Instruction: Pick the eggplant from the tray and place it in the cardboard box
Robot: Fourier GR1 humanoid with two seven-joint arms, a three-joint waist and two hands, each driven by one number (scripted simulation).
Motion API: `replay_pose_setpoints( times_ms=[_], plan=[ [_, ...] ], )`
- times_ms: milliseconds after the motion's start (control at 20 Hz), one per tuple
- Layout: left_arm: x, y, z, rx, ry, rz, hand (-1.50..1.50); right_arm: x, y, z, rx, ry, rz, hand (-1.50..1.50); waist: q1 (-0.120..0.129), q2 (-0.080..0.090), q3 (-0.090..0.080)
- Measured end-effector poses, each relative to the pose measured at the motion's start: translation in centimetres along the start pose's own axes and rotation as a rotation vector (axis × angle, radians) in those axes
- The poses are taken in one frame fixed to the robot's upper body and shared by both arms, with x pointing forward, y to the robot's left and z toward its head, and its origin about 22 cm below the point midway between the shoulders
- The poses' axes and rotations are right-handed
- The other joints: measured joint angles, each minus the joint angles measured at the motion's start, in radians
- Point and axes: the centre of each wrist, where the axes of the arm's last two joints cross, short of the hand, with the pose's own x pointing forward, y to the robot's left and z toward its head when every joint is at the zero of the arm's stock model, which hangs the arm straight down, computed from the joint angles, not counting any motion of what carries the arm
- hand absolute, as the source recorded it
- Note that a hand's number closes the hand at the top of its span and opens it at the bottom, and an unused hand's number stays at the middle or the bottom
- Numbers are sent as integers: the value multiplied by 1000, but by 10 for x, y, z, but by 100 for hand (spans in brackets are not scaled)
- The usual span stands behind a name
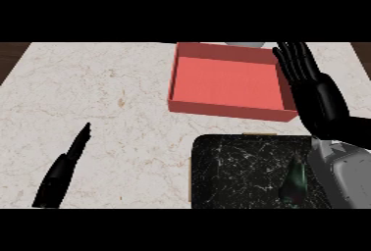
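- Item, eggplant [295, 182]: dark, tapered, lying on the black marbled tray [232, 166] towards its right side, just beside my right forearm. It blends into the tray's surface, so its full outline is hard to read.
- Item, cardboard box [230, 81]: red, open-topped, sitting on the table [109, 98] directly beyond the tray, close to it. Nothing shows inside it.
- Item, right hand [304, 73]: fingers straight and spread, holding nothing. It shows over the box's right wall, well apart from the eggplant. Whether it touches the wall I cannot tell.
- Item, left hand [62, 171]: seen edge-on at the lower left of the table, fingers straight, holding nothing, resting apart from both tray and box.
- Step in hand, as I judge it: the pick is not yet made, since the eggplant lies untouched on the tray.
- Handling note: I would draw the right hand back towards me and down over the tray's right side, keeping the fingers apart until they straddle the eggplant's thicker part.
- Handling note: I would close across its width, not along its length, as the tapered end looks likely to slip out.
- Handling note: I would lift clear of the box's near wall before carrying it forward.
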Motion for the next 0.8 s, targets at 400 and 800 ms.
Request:
replay_pose_setpoints(
  times_ms=[400, 800],
  plan=[
    [9, 18, -11, 144, 9, 17, 0, -45, -75, 40, -457, 352, 212, 150, -71, -3, 27],
    [21, 16, -19, 178, 54, 48, 0, -70, -79, 102, -974, 575, 315, -150, -82, -22, 39]
  ],
)
